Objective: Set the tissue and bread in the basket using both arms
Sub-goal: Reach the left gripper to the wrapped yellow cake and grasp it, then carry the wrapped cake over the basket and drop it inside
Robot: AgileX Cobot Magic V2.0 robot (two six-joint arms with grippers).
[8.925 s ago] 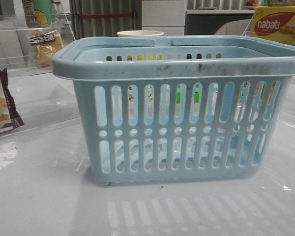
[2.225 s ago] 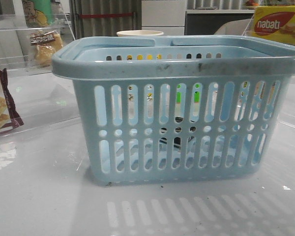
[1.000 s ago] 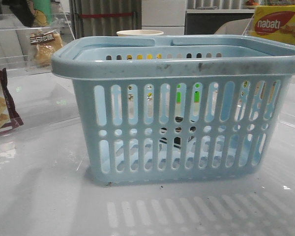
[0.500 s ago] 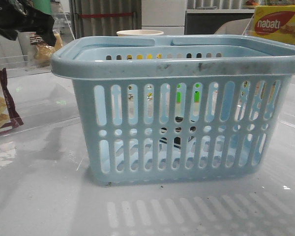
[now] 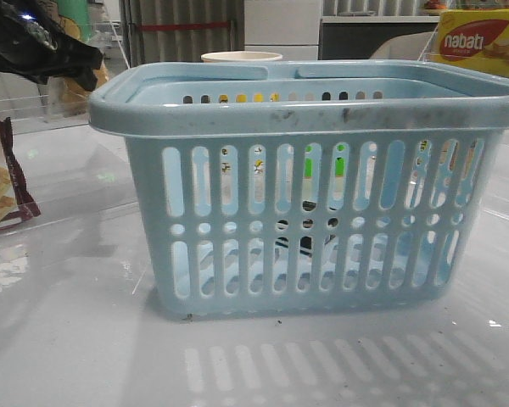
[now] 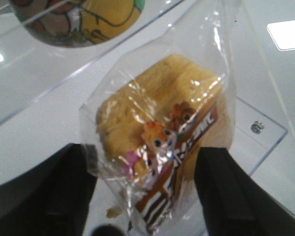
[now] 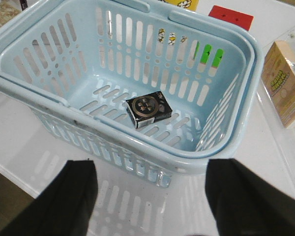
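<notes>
Currently left gripper (image 6: 147, 196) is wide apart, fingers (image 6: 44, 196) straddling the bread (image 6: 160, 147) without clear contact; bag sits on a clear acrylic shelf (image 6: 265, 132). Bread is golden, in a clear bag with a cartoon-printed dark label band. A round printed container (image 6: 78, 19) sits near it on the shelf.

Right gripper (image 7: 150, 196) also spread wide, holding nothing, hovering above the basket's (image 7: 226, 142) near rim. Inside the basket, a small black box (image 7: 148, 110) lies flat on the floor, roughly centre.

Surface: glossy white tabletop (image 5: 68, 339), reflective. Front view puts the left arm (image 5: 38, 47) at 10 o'clock of the basket (image 5: 305, 220), a cracker pack (image 5: 2, 182) at 9 o'clock, a nabati box (image 5: 482, 42) at 2 o'clock, a pale cup (image 5: 242, 58) behind the rim.

Only the right wrist view shows the black box clearly, plus a tan carton (image 7: 285, 83) and a red item (image 7: 231, 17) outside the basket. Front view shows just dark patches through the slots.
</notes>
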